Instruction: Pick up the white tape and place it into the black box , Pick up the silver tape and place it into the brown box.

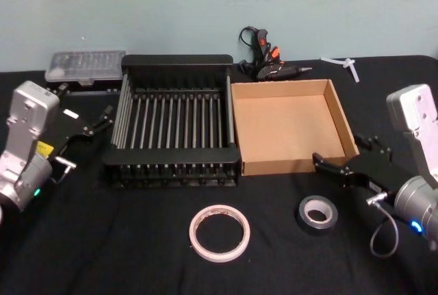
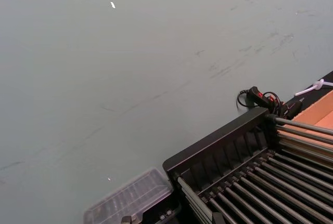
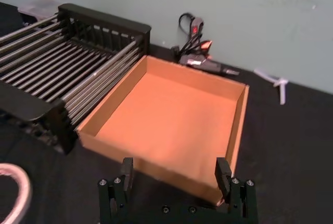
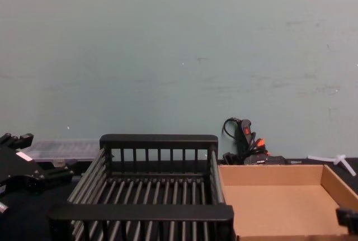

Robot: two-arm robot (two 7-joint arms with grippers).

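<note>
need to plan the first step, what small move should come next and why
Probably lower the right gripper, fingers open, onto the silver tape lying just below it on the cloth. Both rolls lie outside, and the brown box sits right beside it.

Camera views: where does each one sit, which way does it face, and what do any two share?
Head: high, looking down at the black box, brown box, white tape and silver tape; left gripper and right gripper at the sides.
Chest: low, facing the wall across both boxes; left gripper at lower left.
Left wrist: faces the wall over the black box's far corner.
Right wrist: looks over its open fingers at the brown box.
Shared: all show the black box.
</note>
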